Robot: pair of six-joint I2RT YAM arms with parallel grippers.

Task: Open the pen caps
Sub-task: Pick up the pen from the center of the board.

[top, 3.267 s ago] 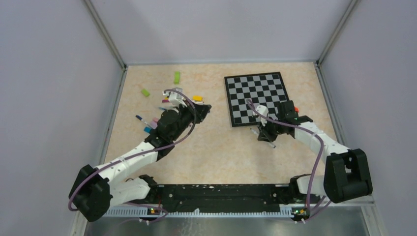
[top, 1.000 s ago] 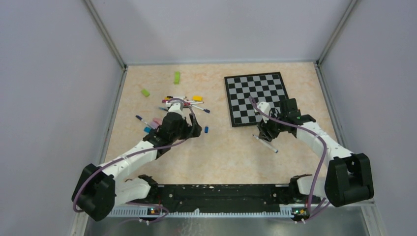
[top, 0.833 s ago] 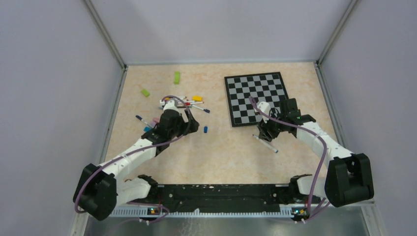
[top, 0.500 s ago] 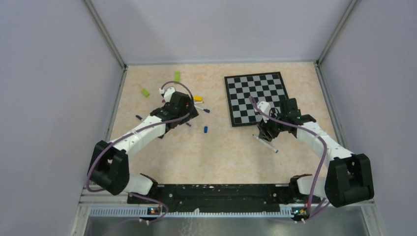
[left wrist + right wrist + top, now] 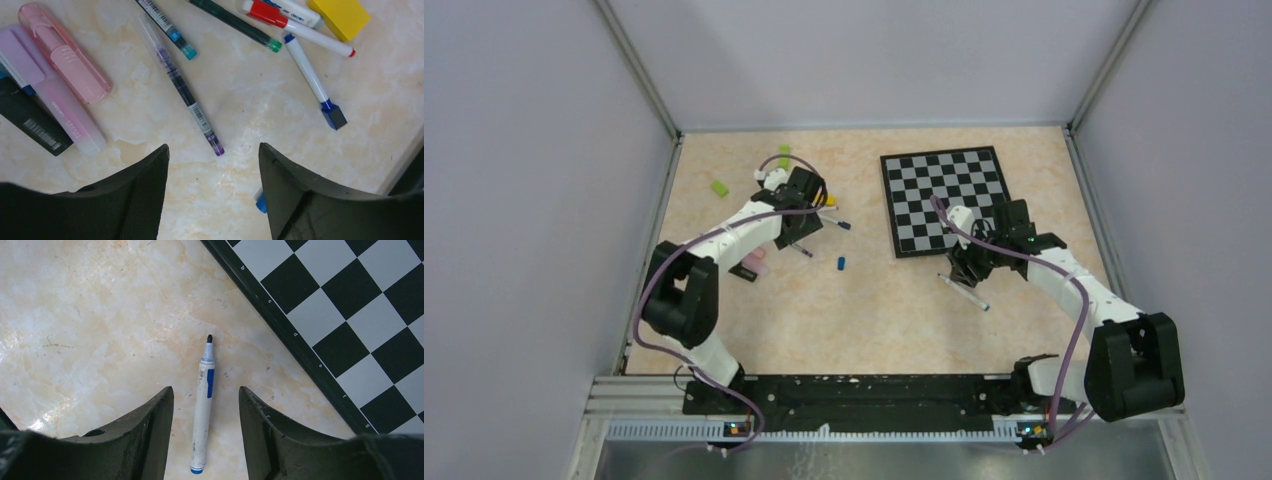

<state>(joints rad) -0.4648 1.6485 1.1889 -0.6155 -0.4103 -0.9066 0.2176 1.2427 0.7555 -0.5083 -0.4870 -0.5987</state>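
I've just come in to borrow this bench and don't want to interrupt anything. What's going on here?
Two robot arms are working at uncapping pens. The left gripper hangs open over a scatter of pens on the left of the table, right above a thin purple pen. The right gripper, also open, hovers over a white pen whose tip is already bare, lying beside the chessboard. A loose blue cap lies between the arms. Neither gripper holds anything.
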